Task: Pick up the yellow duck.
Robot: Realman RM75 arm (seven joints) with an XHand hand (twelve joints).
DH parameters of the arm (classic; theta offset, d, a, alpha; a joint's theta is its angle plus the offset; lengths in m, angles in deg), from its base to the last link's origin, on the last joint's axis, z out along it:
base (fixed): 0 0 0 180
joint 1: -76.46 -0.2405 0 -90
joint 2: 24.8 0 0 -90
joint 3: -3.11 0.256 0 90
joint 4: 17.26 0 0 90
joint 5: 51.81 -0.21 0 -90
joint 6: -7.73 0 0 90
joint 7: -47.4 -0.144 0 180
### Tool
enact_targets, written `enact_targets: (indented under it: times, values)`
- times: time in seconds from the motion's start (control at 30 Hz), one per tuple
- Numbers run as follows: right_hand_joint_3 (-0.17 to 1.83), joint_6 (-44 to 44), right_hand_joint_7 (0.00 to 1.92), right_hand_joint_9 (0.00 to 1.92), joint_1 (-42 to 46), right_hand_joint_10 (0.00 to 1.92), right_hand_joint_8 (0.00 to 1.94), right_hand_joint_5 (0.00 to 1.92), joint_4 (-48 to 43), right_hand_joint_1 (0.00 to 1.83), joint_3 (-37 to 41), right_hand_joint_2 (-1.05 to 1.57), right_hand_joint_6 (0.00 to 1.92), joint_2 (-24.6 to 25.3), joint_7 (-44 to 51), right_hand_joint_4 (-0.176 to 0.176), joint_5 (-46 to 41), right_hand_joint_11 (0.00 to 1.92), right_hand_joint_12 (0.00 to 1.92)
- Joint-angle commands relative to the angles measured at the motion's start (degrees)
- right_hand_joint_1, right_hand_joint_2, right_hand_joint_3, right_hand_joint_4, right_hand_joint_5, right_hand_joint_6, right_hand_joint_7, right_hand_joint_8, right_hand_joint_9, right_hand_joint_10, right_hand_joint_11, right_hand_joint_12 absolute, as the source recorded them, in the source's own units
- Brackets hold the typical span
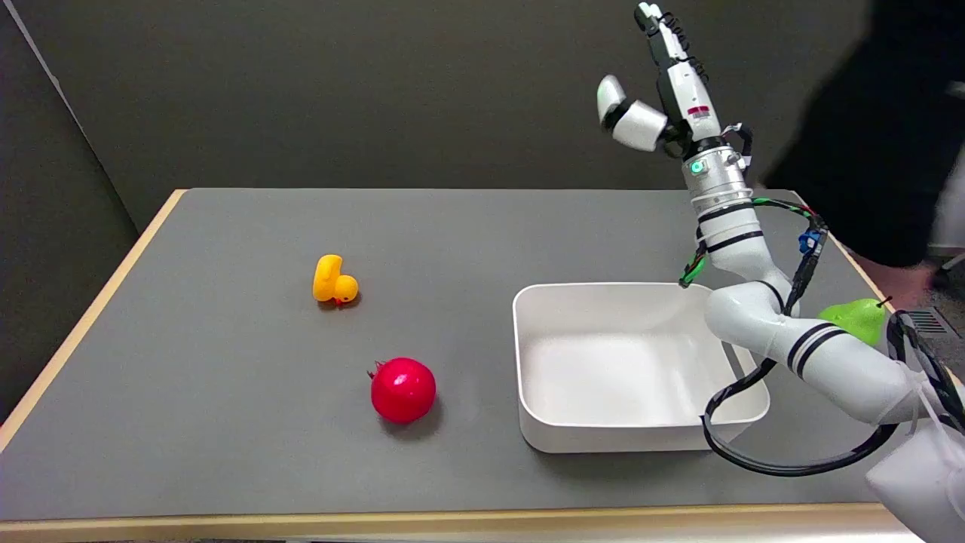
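The yellow duck (334, 280) lies on its side on the grey table (226, 392), left of centre. My right hand (660, 83) is raised high in the air at the upper right, far from the duck and above the table's back edge. Its fingers point upward with the thumb spread apart, and it holds nothing.
A red pomegranate (402, 389) sits in front of the duck. A white rectangular bin (633, 437) stands at the right, partly under my right arm. A green pear (856, 317) lies behind the arm near the table's right edge. A person in dark clothes stands at the far right.
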Motion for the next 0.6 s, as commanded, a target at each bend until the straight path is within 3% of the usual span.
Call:
enact_targets:
  times: [0.03,0.23,0.3,0.33,0.6]
  values:
    - [1.11,3.1,0.0,0.04,-1.5,0.05,0.08,0.05,-1.3,0.61,-1.7,0.79,0.2,-0.2,-0.1,-0.127,2.5,0.0,0.21]
    - [1.08,3.9,0.0,0.02,-3.3,0.12,0.13,0.04,-2.2,0.58,-3.9,0.76,0.25,0.0,-0.2,-0.13,8.1,0.0,0.28]
    - [0.91,4.5,0.0,0.0,-3.6,0.19,0.13,0.03,-3.1,0.36,-4.5,0.81,0.28,0.1,-0.2,-0.113,9.6,0.0,0.31]
    - [0.89,4.9,0.0,0.0,-3.7,0.2,0.14,0.04,-3.7,0.34,-5.0,0.81,0.29,0.2,-0.2,-0.11,10.4,0.0,0.33]
    - [0.96,10.2,0.03,0.01,-6.0,0.33,0.21,0.07,-9.2,0.41,-9.9,0.72,0.34,2.5,-0.2,-0.027,12.6,0.0,0.52]
